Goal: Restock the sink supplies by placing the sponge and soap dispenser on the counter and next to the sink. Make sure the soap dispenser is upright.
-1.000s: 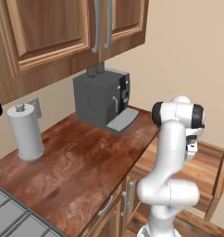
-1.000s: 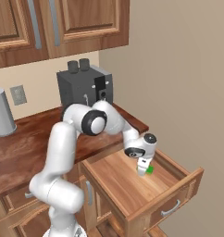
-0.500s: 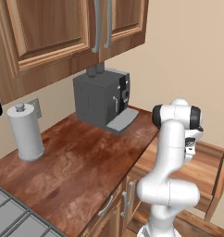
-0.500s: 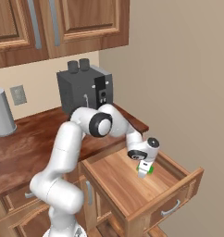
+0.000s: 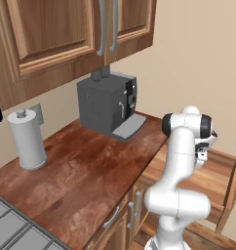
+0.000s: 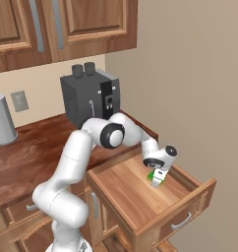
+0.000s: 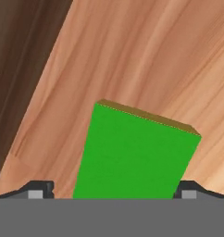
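My pincer (image 6: 157,180) is wide open, holding nothing. It hangs low in the open drawer (image 6: 140,202), one finger on each side of the green sponge (image 7: 134,152) (lying flat on the wood).

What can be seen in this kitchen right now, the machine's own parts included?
sponge: one, bright green, flat on the floor of the open drawer
drawer: one, light wood, pulled out below the counter
counter: one, reddish-brown wood grain
coffee machine: one, dark grey, at the back of the counter
paper towel roll: one, white, upright on the counter
wall cabinets: brown wood, above the counter
tool: one, open, directly over the sponge
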